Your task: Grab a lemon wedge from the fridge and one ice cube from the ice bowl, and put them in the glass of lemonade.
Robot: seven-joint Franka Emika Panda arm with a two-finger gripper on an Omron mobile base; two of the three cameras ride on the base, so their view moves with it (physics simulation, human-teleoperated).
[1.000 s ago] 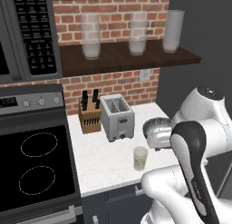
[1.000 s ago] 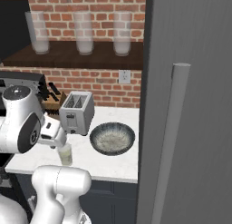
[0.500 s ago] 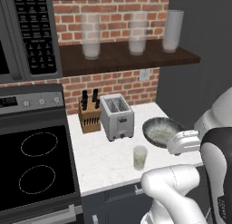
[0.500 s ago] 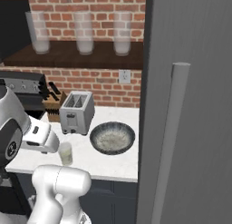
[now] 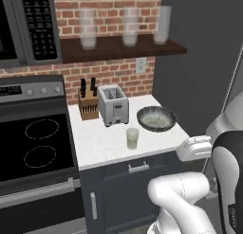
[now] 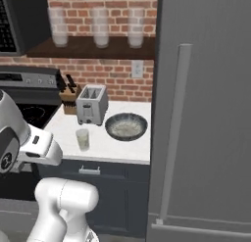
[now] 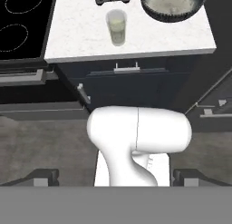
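Arm has swung back off the counter toward the fridge (image 6: 206, 113), door still shut, so the lemon wedge isn't reachable yet. Jaws spread wide, empty. Glass of lemonade (image 5: 132, 138) sits beside the ice bowl (image 5: 156, 118).

In the left base view, the glass of lemonade (image 5: 132, 138) stands mid-frame on the counter (image 5: 102, 143), below the toaster (image 5: 113, 105) and lower left of the ice bowl (image 5: 156, 119). The knife block (image 5: 87, 104) sits just left of the toaster, the stove (image 5: 35, 143) fills the left, and the fridge (image 6: 201, 108) takes the right of the right base view.
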